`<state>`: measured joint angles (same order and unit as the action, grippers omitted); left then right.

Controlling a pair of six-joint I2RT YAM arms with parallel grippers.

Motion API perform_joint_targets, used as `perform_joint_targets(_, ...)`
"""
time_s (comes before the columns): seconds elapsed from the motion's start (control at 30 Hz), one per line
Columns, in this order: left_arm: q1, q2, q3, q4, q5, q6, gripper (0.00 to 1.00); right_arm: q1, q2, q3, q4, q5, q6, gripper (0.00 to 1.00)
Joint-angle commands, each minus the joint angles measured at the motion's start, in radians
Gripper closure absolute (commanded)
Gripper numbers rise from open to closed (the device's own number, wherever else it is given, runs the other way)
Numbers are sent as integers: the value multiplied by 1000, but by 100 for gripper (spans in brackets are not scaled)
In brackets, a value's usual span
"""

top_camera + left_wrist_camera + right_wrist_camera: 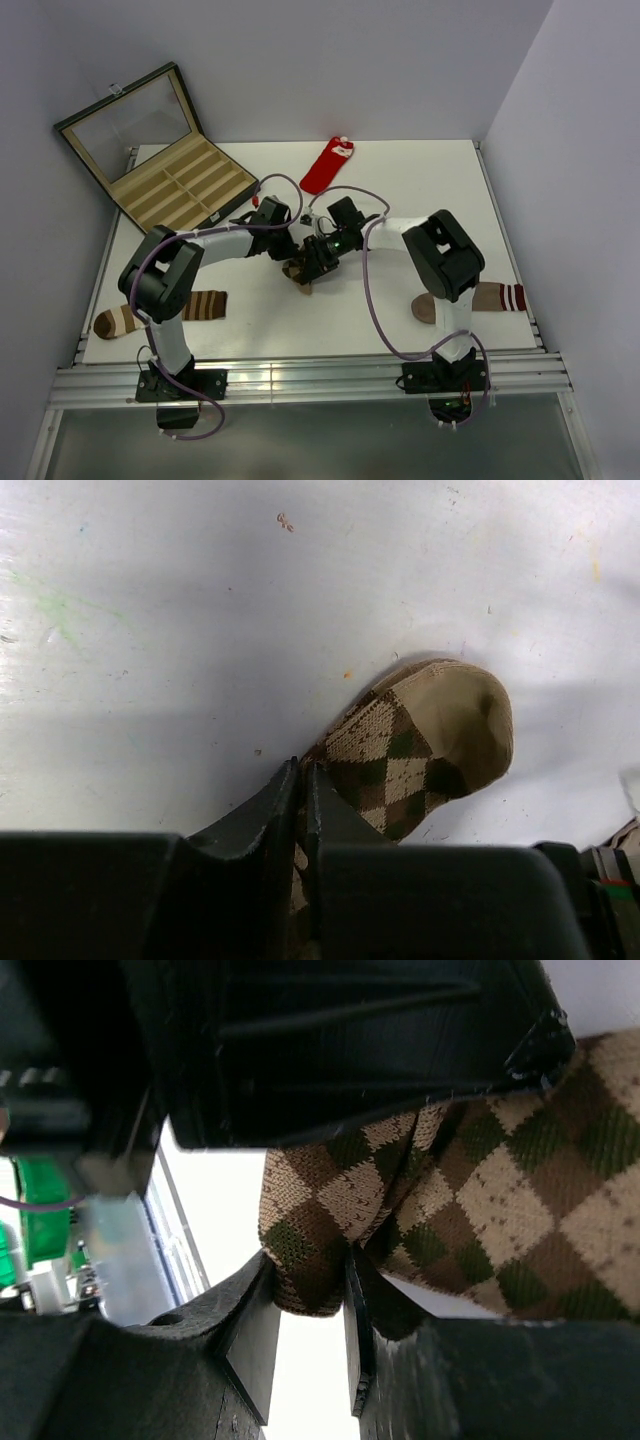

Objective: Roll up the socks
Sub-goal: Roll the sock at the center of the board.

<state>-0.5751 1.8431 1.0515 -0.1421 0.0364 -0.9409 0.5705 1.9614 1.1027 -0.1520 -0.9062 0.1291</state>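
Argyle sock sits mid-worktop, to the R of the open case and nearer the arm bases than it, w/ both arms converged on it. L fingers are almost pressed together, only a slim gap btwn them, and sock fabric runs into that gap – they pinch the argyle sock at its edge. In the L wrist view the tan toe end lies flat on the white worktop, just beyond the fingertips. R fingers are set a bit wider and pinch a bunched fold of the same sock; in the R wrist view the diamond knit fills the frame on the R, w/ the other arm's black housing right above it. Red sock w/ white cuff lies flat to the R of the case at the far edge of the worktop, well apart from both arms – untouched. Ring-striped sock lies nearer than the case, at the near L edge. Tan sock lies far R of the case by the near edge, partly hidden behind the R arm.
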Motion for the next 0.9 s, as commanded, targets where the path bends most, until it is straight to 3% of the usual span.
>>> perform_joint_targets(0.0,-2,19,13,-4,-10,25,87,3,50,42,-86,-13,-8,100)
perform_joint_targets(0.33,0,19,12,15,-13,19,82,-6,148,23,-64,6,90,100)
perform_joint_targets(0.43,-2,7,2,21,-18,19,75,-8,162,32,-69,38,107,100)
perform_joint_targets(0.63,-2,-64,-1,1,-32,5,51,-8,172,59,-112,110,116,100)
perform_joint_targets(0.87,17,-165,-68,-39,-150,-130,36,-8,171,72,-142,167,115,100)
